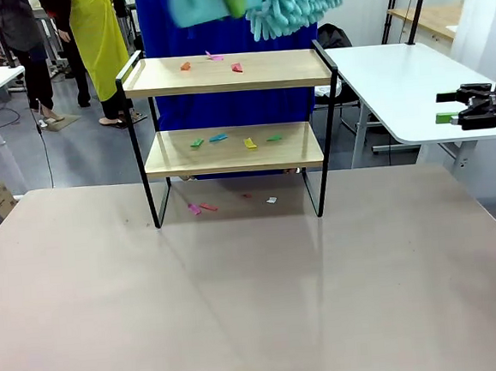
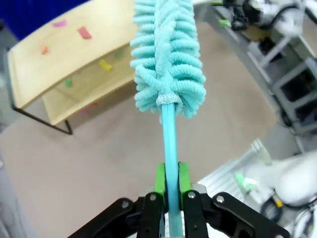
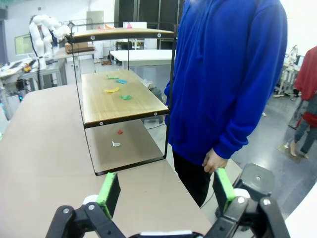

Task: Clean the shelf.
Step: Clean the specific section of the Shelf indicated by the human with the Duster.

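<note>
The shelf (image 1: 233,157) stands at the far middle of the table, with two wooden boards in a black frame. Small coloured paper scraps (image 1: 212,61) lie on its top board, more scraps (image 1: 227,140) on the lower board, and a few (image 1: 202,208) on the table beneath. A fluffy teal duster (image 1: 298,1) hovers, blurred, above the top board's right end. In the left wrist view my left gripper (image 2: 171,186) is shut on the duster's handle (image 2: 169,134), and the shelf (image 2: 64,64) lies below to the left. My right gripper (image 1: 455,107) hangs open at the far right, empty (image 3: 166,186).
A person in a blue hoodie (image 3: 228,74) stands right behind the shelf, one hand (image 3: 214,161) hanging down. A white side table (image 1: 403,79) is at the right. The beige table (image 1: 257,296) in front of the shelf is bare.
</note>
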Controlling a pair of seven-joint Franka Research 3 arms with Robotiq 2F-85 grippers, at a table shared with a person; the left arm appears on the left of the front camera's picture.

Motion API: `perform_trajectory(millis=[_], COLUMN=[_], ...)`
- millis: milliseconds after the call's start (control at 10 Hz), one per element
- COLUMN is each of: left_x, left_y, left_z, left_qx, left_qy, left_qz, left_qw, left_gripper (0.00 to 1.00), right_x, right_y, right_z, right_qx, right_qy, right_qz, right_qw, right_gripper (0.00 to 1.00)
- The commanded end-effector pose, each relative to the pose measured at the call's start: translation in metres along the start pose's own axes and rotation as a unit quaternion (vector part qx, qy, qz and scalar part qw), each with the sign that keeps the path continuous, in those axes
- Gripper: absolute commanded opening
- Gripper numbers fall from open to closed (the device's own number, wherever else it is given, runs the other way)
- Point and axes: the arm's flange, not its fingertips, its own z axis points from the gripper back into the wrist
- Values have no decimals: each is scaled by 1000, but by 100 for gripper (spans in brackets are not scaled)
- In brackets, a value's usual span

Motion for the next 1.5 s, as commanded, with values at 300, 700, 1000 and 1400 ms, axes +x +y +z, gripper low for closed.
perform_trajectory(millis=[300,700,1000,1400], left_x=[82,97,95,82], left_y=[-64,-60,-58,-45], left_z=[-69,-118,-149,-189], left_qx=[99,109,114,128], left_qy=[-6,-57,-49,-4], left_qz=[124,159,174,200], left_qw=[987,980,977,971], left_gripper=[13,13,13,13], right_x=[3,3,3,3], right_y=[0,0,0,0], right_z=[-2,-2,-2,-2], right_qx=[1,1,1,1], right_qy=[-1,-1,-1,-1], right_qz=[3,3,3,3], right_qw=[1000,1000,1000,1000], right_gripper=[100,100,100,100])
